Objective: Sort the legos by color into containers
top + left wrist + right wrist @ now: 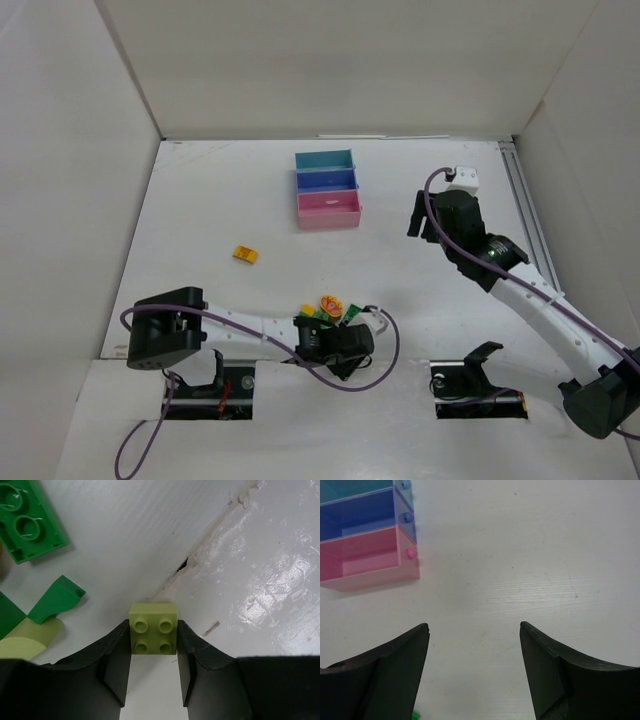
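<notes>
Top view, trays: we're looking at the tray row (pixel 327 191) sitting toward the far middle of the table (pixel 200 200), with the teal tray (pixel 323 161) farthest from the arms, the blue tray (pixel 326 180) in the middle and the pink tray (pixel 328 213) nearest.
Top view, loose bricks: an orange brick (pixel 245 254) is lying alone to the near left of the tray row. The pile of legos (pixel 325 308) is sitting well apart from the tray row, on its near side.
Top view, arms: the left gripper (pixel 335 340) is working at that pile, and the right gripper (pixel 425 222) is hanging near the tray row's right side, level with the pink tray.
Left wrist, grip: the left gripper (pixel 153 636) is clamping a light green brick (pixel 153 625) with four studs, one finger pressing on each side. We can't tell if it's resting on the table.
Left wrist, extras: a green plate (pixel 27 522), a dark green wedge (pixel 55 600) and a pale rounded piece (pixel 25 640) are lying at the left of this view.
Right wrist, jaws: the right gripper (pixel 474 627) is hanging with its jaws wide apart and gripping nothing, over the table to the right of the tray row, with the pink tray (pixel 370 562) closest to it.
</notes>
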